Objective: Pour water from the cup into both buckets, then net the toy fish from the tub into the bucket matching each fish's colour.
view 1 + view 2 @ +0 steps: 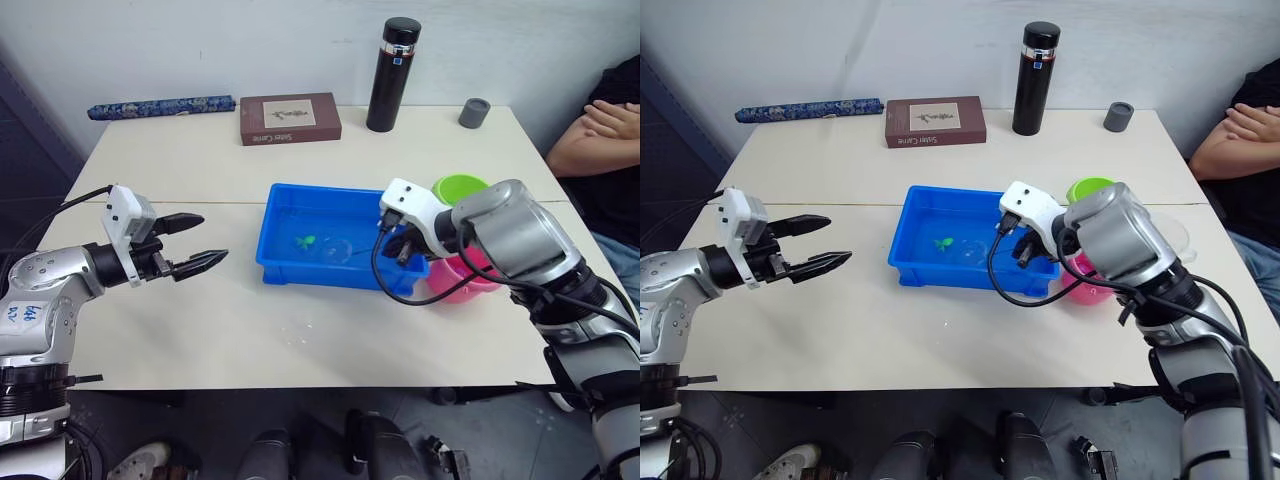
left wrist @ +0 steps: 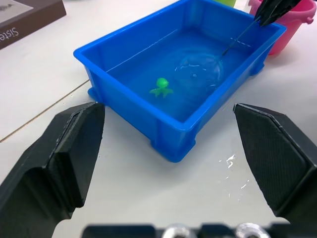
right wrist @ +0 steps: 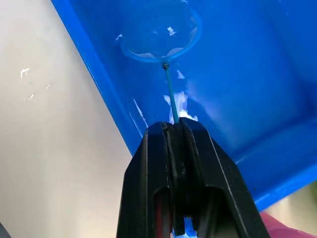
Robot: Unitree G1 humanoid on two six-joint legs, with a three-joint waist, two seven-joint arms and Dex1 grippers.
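The right end effector [image 3: 174,130] pinches the thin handle of the small round light blue net [image 3: 161,30], dipped in the shallow bright blue plastic tub [image 1: 290,205]. The left end effector [image 1: 198,243] hangs wide open, holding nothing.

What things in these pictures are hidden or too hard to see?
- The pink bucket: in the left eye view the right arm covers most of it, so what is inside cannot be told.
- The green bucket: the same arm hides its lower part and inside.
- The net hoop in the tub: seen through water in the left wrist view, too faint to tell if it holds a fish.
- The person: cut off by the edge.
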